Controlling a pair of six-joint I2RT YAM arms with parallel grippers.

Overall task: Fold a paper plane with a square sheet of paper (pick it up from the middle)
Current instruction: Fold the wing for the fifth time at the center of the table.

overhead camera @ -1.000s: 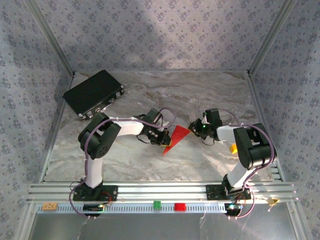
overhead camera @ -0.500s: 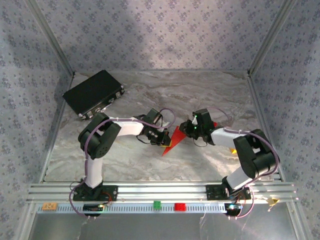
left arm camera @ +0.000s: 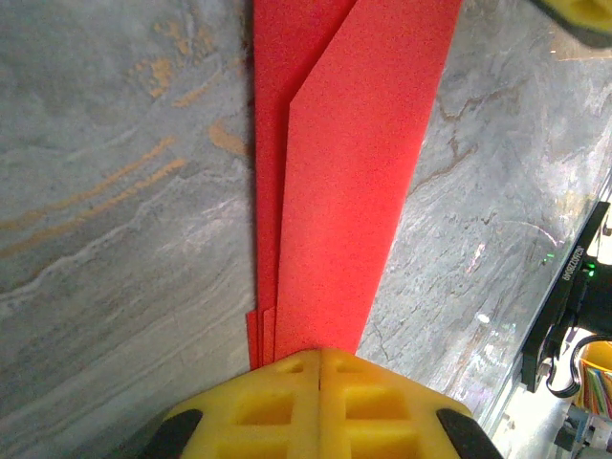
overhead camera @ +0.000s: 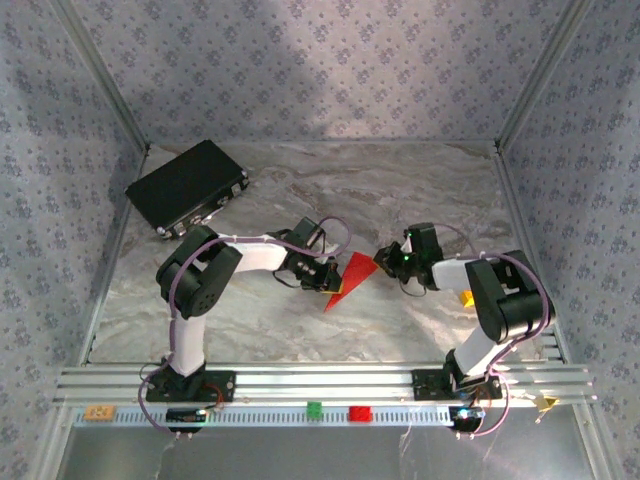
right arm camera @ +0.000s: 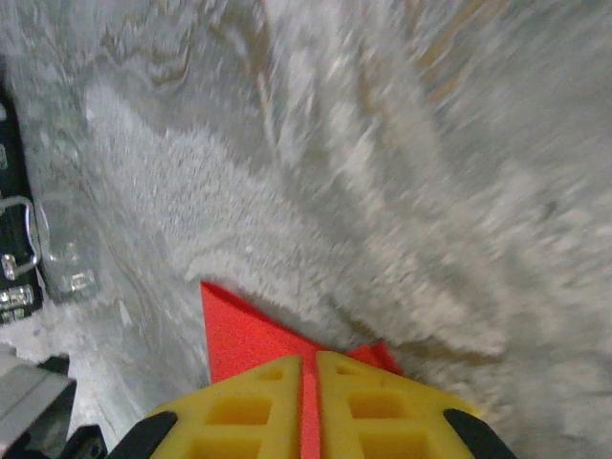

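The square sheet of paper (overhead camera: 352,276) is bright red and folded into a narrow, layered, pointed shape. It is held just above the marble table between the two arms. My left gripper (overhead camera: 328,280) is shut on its left end. In the left wrist view the yellow fingertips (left arm camera: 277,382) pinch several stacked red layers (left arm camera: 344,172), which run away from the camera. My right gripper (overhead camera: 386,257) is partly open around the right end. In the blurred right wrist view a strip of red paper (right arm camera: 244,335) shows between the yellow fingers (right arm camera: 373,402).
A big flat black box (overhead camera: 187,186) lies at the back left. On the front metal rail (overhead camera: 300,385) sit a small red block (overhead camera: 359,413), a green block (overhead camera: 314,408) and an orange tag (overhead camera: 98,411). Patterned walls enclose the table on three sides.
My right gripper swung left toward the left gripper, then came back right to about where it started. The left arm and the paper have barely moved.
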